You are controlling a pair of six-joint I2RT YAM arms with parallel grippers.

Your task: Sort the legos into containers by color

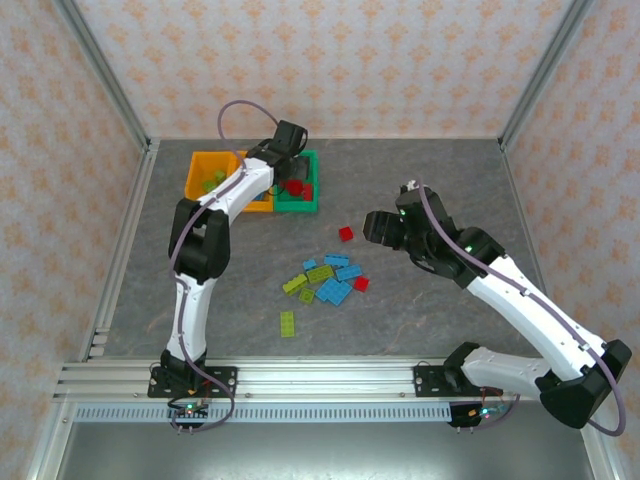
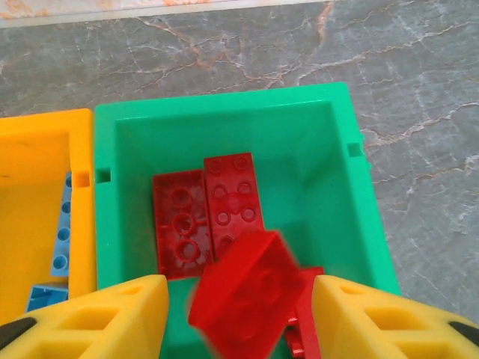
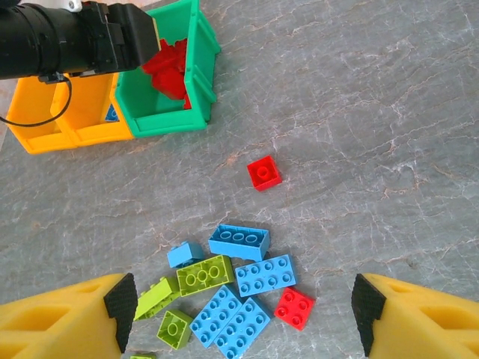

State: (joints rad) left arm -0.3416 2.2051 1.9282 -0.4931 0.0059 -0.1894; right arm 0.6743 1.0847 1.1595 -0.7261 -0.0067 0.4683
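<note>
My left gripper hangs open over the green bin. A blurred red lego sits loose between its yellow fingers, touching neither. Under it, several red legos lie in the bin. The neighbouring orange-yellow bin holds light blue legos. My right gripper is open above the loose pile: blue legos, lime ones, a red square and a lone red one. From above, the left gripper is at the bins and the right gripper is beside the pile.
The three bins stand in a row at the back left, the green one rightmost and an orange-yellow one at the far left. A single lime lego lies apart near the front. Metal frame posts and patterned walls enclose the grey table.
</note>
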